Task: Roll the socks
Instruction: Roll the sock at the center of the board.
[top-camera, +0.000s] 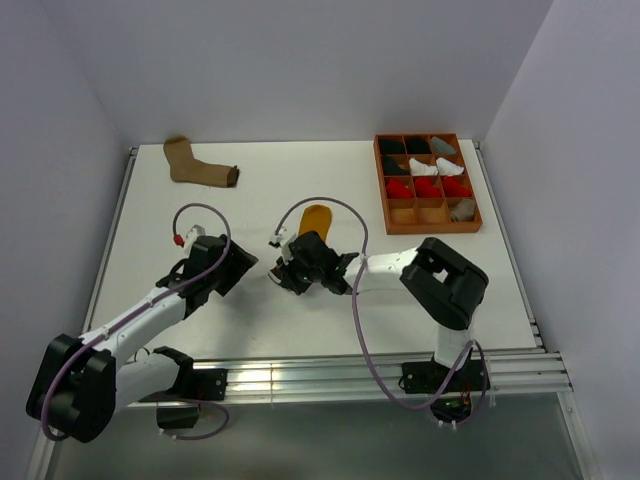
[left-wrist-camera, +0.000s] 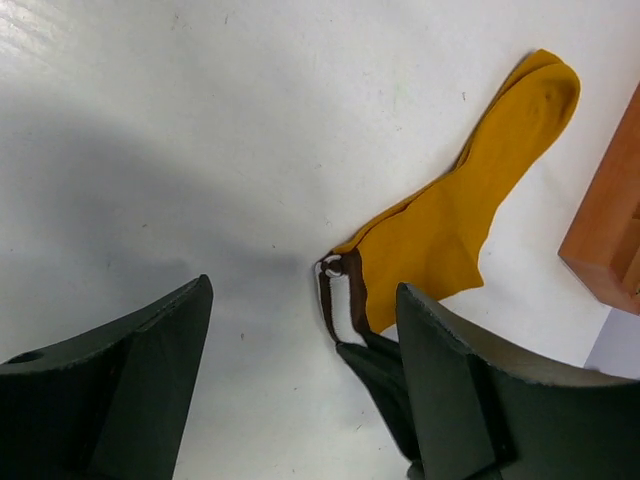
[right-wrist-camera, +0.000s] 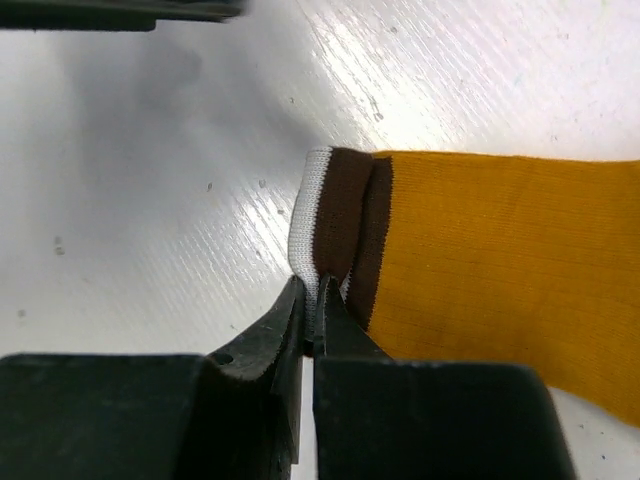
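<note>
A mustard yellow sock (top-camera: 317, 219) with a dark and white striped cuff lies flat mid-table. It also shows in the left wrist view (left-wrist-camera: 470, 210) and the right wrist view (right-wrist-camera: 510, 290). My right gripper (right-wrist-camera: 315, 295) is shut on the white edge of its cuff (right-wrist-camera: 310, 215), down at the table. In the top view the right gripper (top-camera: 297, 274) sits at the sock's near end. My left gripper (left-wrist-camera: 300, 330) is open and empty, just left of the cuff (left-wrist-camera: 345, 295); in the top view it (top-camera: 248, 265) hovers beside the right one. A tan sock (top-camera: 198, 165) with a dark cuff lies at the far left.
An orange divided tray (top-camera: 385, 205) at the far right holds black, white, red and grey sock bundles. Its corner shows in the left wrist view (left-wrist-camera: 605, 225). Purple cables loop over both arms.
</note>
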